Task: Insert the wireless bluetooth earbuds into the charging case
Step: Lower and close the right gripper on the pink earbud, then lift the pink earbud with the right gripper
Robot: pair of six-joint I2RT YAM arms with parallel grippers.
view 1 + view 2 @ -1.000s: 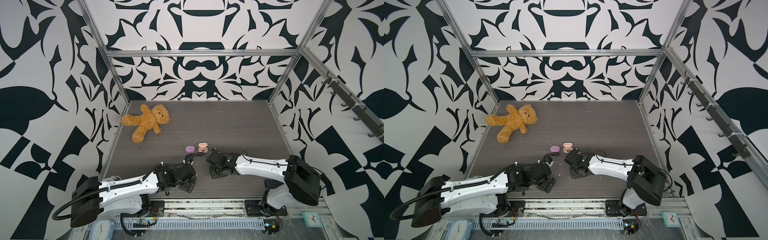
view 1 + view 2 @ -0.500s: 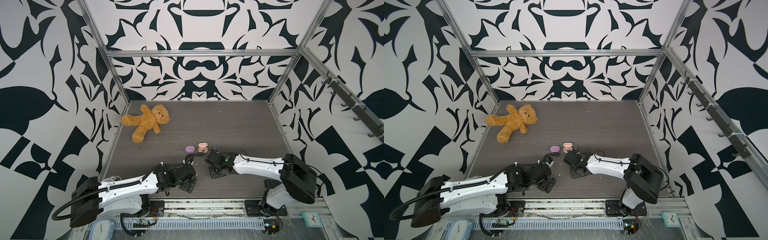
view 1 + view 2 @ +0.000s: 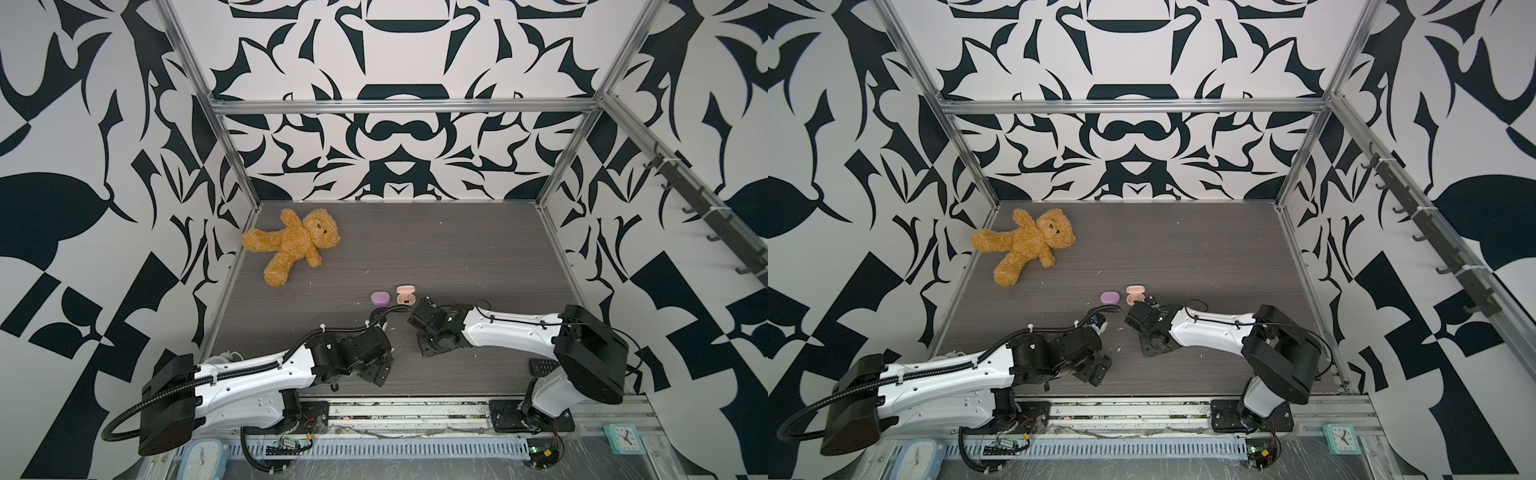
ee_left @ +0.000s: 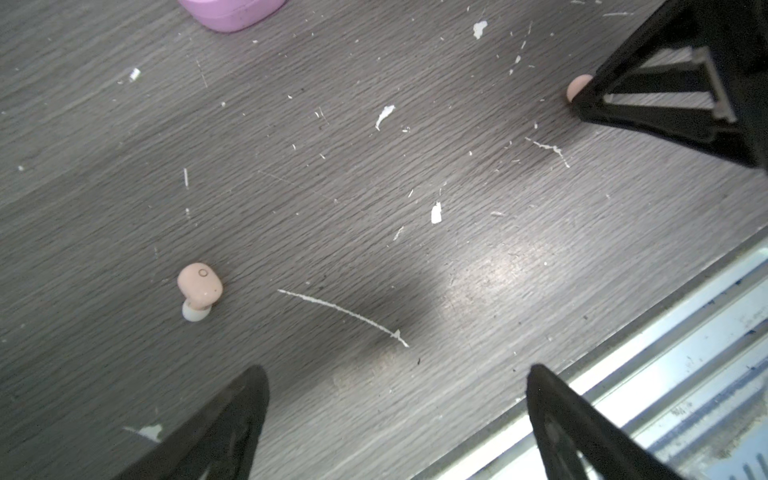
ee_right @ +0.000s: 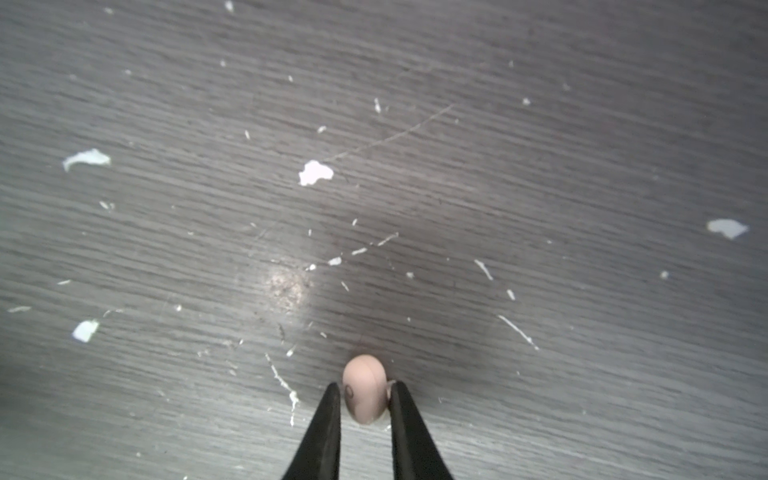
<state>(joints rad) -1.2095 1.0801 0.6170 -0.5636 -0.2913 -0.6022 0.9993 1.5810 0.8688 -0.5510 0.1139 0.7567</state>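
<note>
**Item 1, gripped peach earbud** (image 5: 362, 372). We list it on the tabletop (image 3: 457, 249), in the front half near the middle. The right gripper (image 5: 365, 385) has its jaws narrow, one fingertip against each flank. The bud's long axis runs along the fingers, so we judge the hold to be across its short width.

**Item 2, peach charging case** (image 3: 405, 296). Lid open, sockets up, long axis roughly parallel to the back edge. From the right gripper it lies a little toward the back edge and near. This is the relation we judge the next move to turn on: lift, carry back, and seat the bud in a socket. The right arm is the nearer one.

**Item 3, loose peach earbud** (image 4: 199, 289). It lies flat, white tip showing, just outside one finger of the left gripper (image 4: 397, 370), not within the gap. Those jaws stand wide and hold nothing.

**Item 4, lilac case** (image 3: 380, 298). Closed, just beside item 2.

**Sundries.** Teddy bear (image 3: 295, 243) by the back-left corner; white scraps (image 5: 316, 172) strewn about.
</note>
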